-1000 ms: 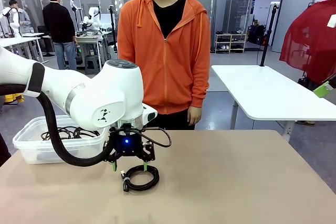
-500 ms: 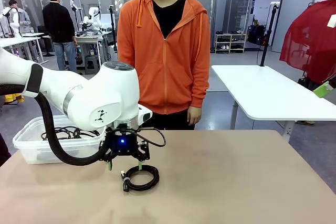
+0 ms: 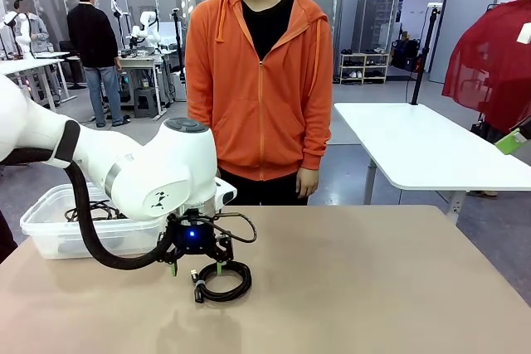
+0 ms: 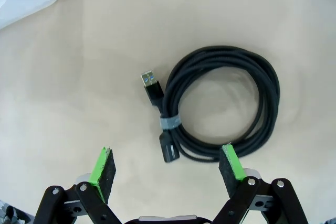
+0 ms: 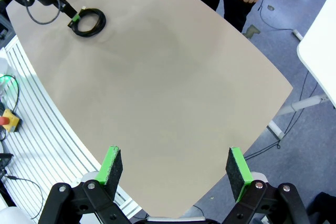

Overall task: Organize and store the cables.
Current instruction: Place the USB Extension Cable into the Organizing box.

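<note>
One cable (image 3: 224,281), a thin black cord wound in a round coil with a USB plug, lies on the tan table (image 3: 373,288). My left gripper (image 3: 196,269) hangs open just above its left side. In the left wrist view the cable (image 4: 223,103) lies ahead, its banded plug ends sit between the open green pads (image 4: 105,165), and the left gripper (image 4: 168,165) holds nothing. More cables (image 3: 99,209) lie in the clear plastic bin (image 3: 46,225). High over the table's edge my right gripper (image 5: 174,165) stands open and empty, with the cable (image 5: 88,22) far off.
A person in an orange hoodie (image 3: 261,80) stands at the table's far side, hands down. The bin sits at the table's left rear corner. The left arm's thick black hose (image 3: 99,246) loops down beside the bin. A white table (image 3: 431,147) stands behind on the right.
The left gripper has shifted slightly left and lower over the coiled cable. Its jaws stay open. The cable has not moved.
</note>
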`<state>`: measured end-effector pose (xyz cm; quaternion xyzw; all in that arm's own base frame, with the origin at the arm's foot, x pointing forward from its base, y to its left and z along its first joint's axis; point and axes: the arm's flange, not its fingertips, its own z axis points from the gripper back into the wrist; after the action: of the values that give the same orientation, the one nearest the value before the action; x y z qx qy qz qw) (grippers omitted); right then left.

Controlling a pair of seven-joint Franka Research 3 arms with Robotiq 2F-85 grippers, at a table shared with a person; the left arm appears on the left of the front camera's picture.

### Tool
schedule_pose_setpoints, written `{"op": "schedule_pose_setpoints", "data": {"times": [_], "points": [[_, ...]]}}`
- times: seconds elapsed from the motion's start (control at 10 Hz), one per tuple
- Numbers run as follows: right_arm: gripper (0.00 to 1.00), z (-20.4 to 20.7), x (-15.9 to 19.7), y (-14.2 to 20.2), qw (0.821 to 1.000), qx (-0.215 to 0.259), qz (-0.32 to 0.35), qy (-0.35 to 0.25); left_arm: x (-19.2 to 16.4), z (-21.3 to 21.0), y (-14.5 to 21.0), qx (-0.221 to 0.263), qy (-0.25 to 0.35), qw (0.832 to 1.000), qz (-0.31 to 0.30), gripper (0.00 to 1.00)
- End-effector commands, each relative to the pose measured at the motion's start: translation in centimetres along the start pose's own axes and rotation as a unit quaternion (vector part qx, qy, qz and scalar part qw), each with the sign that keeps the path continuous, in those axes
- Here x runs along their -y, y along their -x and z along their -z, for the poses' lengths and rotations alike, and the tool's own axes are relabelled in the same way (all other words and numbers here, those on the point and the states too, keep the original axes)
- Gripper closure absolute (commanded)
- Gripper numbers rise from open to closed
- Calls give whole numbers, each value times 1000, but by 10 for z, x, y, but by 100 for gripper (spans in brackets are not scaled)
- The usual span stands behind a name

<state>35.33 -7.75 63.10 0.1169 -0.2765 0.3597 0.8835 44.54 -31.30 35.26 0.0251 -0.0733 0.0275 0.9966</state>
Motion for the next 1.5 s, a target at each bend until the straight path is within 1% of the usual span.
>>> {"op": "schedule_pose_setpoints", "data": {"times": [0.0, 0.2, 0.6, 0.8, 0.9, 1.1, 1.4], "points": [[0, -1, -1, 1, 1000, -4, -2, 0, -3, 13, -3, 9, 17, 1000, -7, 0], [0, -1, -1, 1, 1000, -4, -2, 0, -1, 26, -10, 15, 11, 1000, -10, 0], [0, -1, -1, 1, 1000, -4, -2, 0, 1, 48, -18, -18, 35, 999, -1, 0], [0, -1, -1, 1, 1000, -4, -2, 0, 0, 49, -17, -22, 37, 999, -2, 0], [0, -1, -1, 1, 1000, -4, -2, 0, 1, 51, -17, -20, 26, 999, 0, 0], [0, -1, -1, 1, 1000, -4, -2, 0, 2, 50, -17, -19, 20, 1000, 2, 9], [0, -1, -1, 1, 1000, -4, -2, 0, 3, 48, -14, -20, 19, 1000, -1, 39]]}}
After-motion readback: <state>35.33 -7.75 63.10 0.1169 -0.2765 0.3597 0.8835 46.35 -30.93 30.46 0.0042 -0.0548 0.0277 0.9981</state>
